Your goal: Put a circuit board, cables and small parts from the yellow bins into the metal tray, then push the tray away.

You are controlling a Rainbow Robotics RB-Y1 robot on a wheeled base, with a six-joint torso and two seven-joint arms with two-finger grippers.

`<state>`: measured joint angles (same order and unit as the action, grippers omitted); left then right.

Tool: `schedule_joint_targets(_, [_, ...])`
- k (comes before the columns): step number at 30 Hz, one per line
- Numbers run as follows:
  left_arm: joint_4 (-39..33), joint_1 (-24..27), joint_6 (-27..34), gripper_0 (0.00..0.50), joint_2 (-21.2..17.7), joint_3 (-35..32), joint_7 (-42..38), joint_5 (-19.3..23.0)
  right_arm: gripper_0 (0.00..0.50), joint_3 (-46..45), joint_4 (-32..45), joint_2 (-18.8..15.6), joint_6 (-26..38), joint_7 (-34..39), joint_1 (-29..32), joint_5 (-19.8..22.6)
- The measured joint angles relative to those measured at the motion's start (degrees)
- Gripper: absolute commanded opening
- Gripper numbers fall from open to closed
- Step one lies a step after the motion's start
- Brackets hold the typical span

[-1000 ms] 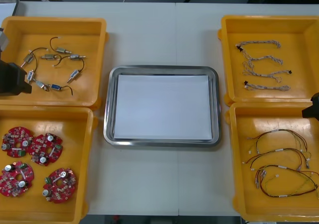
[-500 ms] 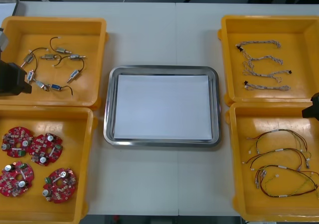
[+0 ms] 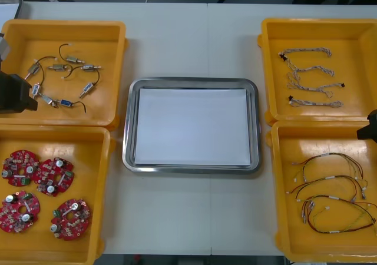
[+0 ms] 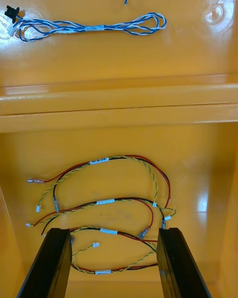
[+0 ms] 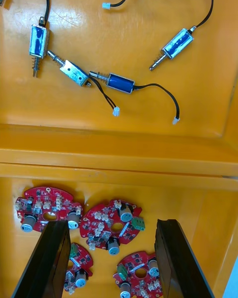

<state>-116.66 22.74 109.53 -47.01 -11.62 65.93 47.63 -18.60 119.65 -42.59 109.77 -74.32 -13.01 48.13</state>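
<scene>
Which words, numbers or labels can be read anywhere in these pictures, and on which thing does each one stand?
None can be read.
Red and yellow cables, white tags: too small to read.
Blue and white cable, white tag: too small to read.
Round red circuit boards, any print: too small to read.
Small metal parts: no marking legible.

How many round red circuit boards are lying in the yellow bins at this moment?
4, all in the near yellow bin at the robot's left: one circuit board far left, another right of it, a third near left, a fourth near right. None seems hidden.
</scene>
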Motion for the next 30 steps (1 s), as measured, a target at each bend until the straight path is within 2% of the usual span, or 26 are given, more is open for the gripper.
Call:
schedule_joint_targets(27, [0.0, 0.0, 0.0, 0.500, 0.0, 0.0, 0.0, 0.0, 0.500, 0.0, 0.0, 0.0, 0.0, 0.0, 0.0, 0.0])
schedule_joint_targets(30, [0.0, -0.8, 0.1, 0.500, 1.0, 0.0, 0.0, 0.0, 0.500, 0.0, 0.0, 0.0, 0.0, 0.0, 0.0, 0.0])
